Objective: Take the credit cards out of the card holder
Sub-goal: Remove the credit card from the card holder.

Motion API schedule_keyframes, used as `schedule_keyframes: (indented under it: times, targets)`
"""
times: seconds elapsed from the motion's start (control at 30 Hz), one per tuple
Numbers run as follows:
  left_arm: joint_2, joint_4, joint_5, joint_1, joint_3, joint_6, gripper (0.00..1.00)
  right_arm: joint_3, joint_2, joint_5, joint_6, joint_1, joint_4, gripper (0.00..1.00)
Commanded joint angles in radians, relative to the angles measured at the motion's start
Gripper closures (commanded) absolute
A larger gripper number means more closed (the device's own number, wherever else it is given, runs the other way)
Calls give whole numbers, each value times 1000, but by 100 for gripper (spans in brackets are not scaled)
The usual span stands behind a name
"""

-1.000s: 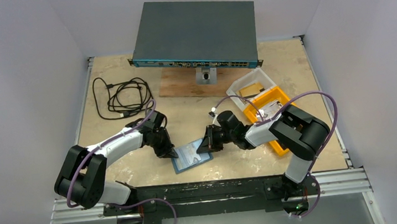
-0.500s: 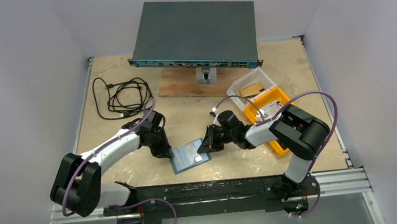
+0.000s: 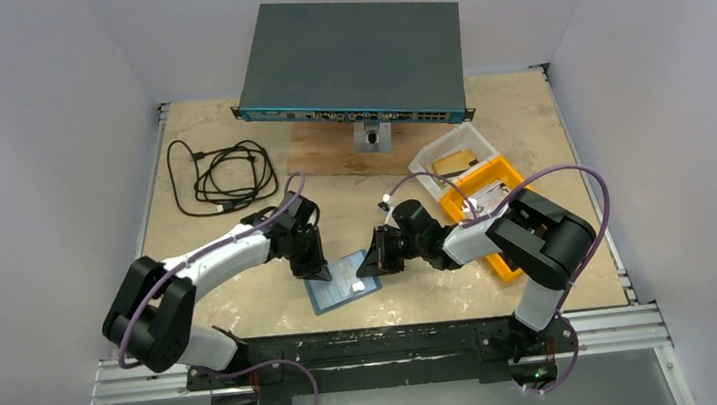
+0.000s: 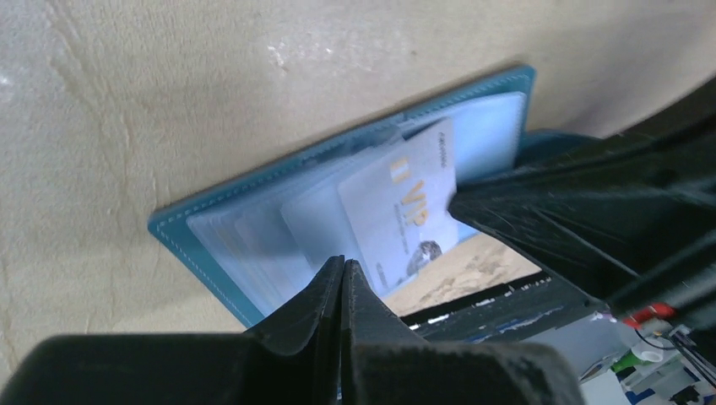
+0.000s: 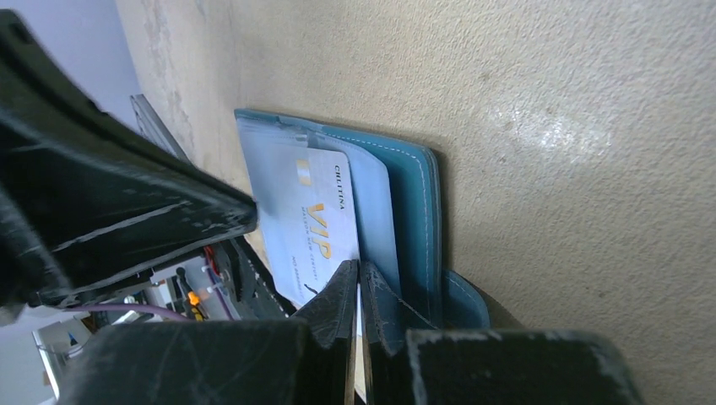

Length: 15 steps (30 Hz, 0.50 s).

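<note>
The card holder (image 3: 345, 282), a teal-blue wallet with pale stitching, lies open and flat on the table (image 3: 526, 109) near its front edge, between the two grippers. Its clear pockets fan out from the spine, and a pale, glossy card (image 4: 404, 211) sits partly out of one of them. The card carries "VIP" in gold letters beside a small gold bar; the smaller print cannot be read. The left gripper (image 3: 318, 271) has its fingers pressed together, tips just above the clear pockets at the holder's left side. The right gripper (image 3: 374, 261), fingers likewise pressed together, has its tips over the holder's right half, at the card's edge; whether it nips a sleeve cannot be told. To the right, well apart from the holder, a clear tub (image 3: 428, 158) holds a flat tan piece (image 3: 455, 162). Touching it, an orange bin (image 3: 460, 204) holds something pale, partly hidden by the right arm.
</note>
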Motion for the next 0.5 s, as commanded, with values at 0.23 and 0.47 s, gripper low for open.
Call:
schedule_keyframes:
  times: [0.23,0.47]
  targets:
    - [149,34,-48,-4,-35,-24,100,5,10,-37,-22,-2,41,65]
    - [169,42,-50,-4,-48,-31,100,14,52,-83,5,-1,94,80]
